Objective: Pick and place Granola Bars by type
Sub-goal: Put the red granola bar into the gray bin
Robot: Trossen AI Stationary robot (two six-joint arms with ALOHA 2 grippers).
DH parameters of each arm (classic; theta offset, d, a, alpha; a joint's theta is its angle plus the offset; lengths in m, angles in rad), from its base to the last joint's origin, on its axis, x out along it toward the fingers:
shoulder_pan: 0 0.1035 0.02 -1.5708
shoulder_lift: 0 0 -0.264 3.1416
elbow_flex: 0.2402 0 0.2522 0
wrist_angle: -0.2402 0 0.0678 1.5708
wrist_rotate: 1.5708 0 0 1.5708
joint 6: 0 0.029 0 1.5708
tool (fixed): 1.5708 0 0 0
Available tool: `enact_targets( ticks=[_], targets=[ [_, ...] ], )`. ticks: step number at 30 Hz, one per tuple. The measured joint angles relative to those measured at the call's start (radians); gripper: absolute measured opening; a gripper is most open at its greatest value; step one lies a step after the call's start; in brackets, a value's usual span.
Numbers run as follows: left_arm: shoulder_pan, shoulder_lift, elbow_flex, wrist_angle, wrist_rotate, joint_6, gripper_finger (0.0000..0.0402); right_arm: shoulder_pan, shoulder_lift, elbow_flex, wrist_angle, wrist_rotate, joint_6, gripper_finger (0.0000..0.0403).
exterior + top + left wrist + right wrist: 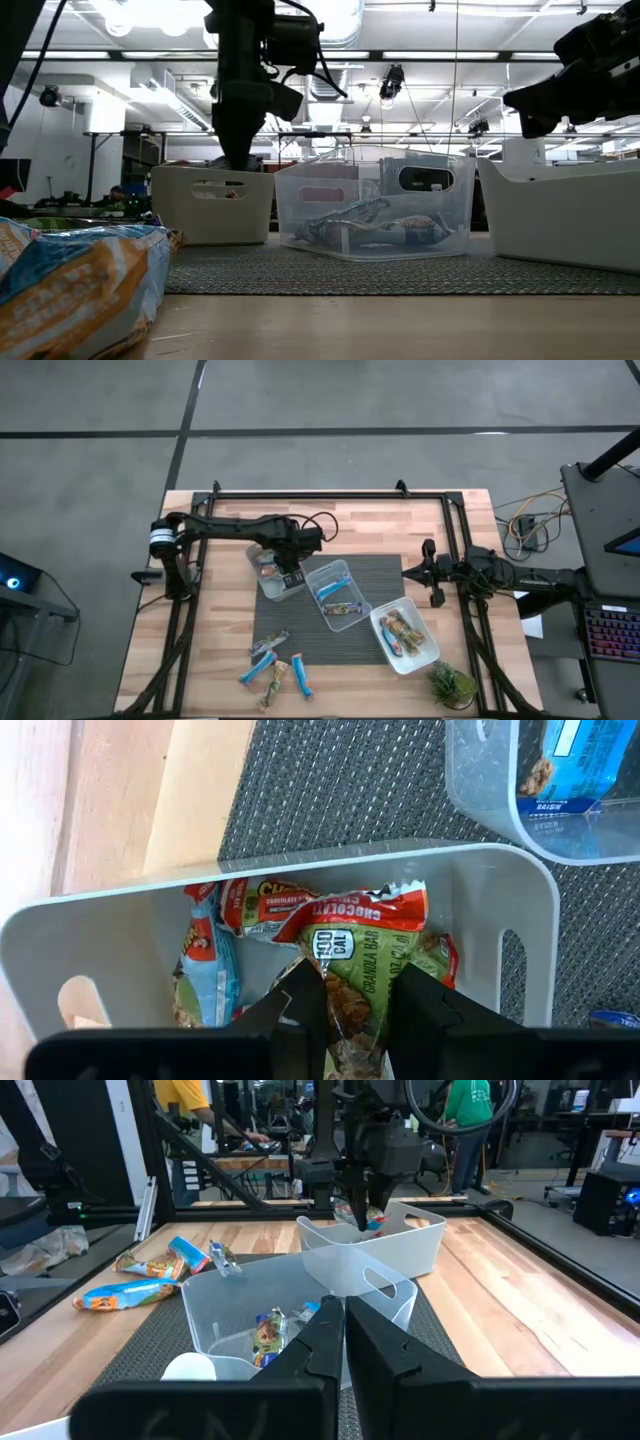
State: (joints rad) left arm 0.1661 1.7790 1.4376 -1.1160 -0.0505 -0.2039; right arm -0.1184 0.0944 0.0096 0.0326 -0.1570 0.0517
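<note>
My left gripper [355, 1010] points down into the left white tub [300, 860], shut on a granola bar [360, 945] with a red-green printed wrapper. Two more bars with red print [250, 900] lie in that tub. From above, this gripper [290, 575] hangs over the tub's [262, 582] right half. The middle clear tub [345, 622] holds blue-wrapped bars, and the right tub [425, 658] holds others. Several loose bars [272, 660] lie near the front edge. My right gripper [428, 572] waits shut at the mat's right edge, above the table. My left gripper pinches the red-green granola bar between its two fingers [305, 1005], on the wrapper's near half [355, 990]. It comes from above, pointing down into the tub, with the fingers across the bar. The bar's red far end [350, 905] is held above the other bars in the tub.
The three tubs stand in a diagonal row on a dark mat [375, 565]. A small green plant [452, 685] stands at the table's near right corner. A black frame rail [300, 493] runs along the far edge. People show in the room beyond the table.
</note>
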Motion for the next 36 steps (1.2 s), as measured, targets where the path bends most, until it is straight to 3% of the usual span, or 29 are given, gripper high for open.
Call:
enact_targets(
  ticks=[24,36],
  targets=[
    [0.0,0.0,-0.002,-0.001,0.016,-0.022,0.0062,0.0,0.0,0.0,0.0,0.0,0.0,0.0008],
    [0.0,0.0,-0.002,-0.008,0.016,-0.03,0.0146,0.0,0.0,0.0,0.0,0.0,0.0,0.0008]
  ],
)
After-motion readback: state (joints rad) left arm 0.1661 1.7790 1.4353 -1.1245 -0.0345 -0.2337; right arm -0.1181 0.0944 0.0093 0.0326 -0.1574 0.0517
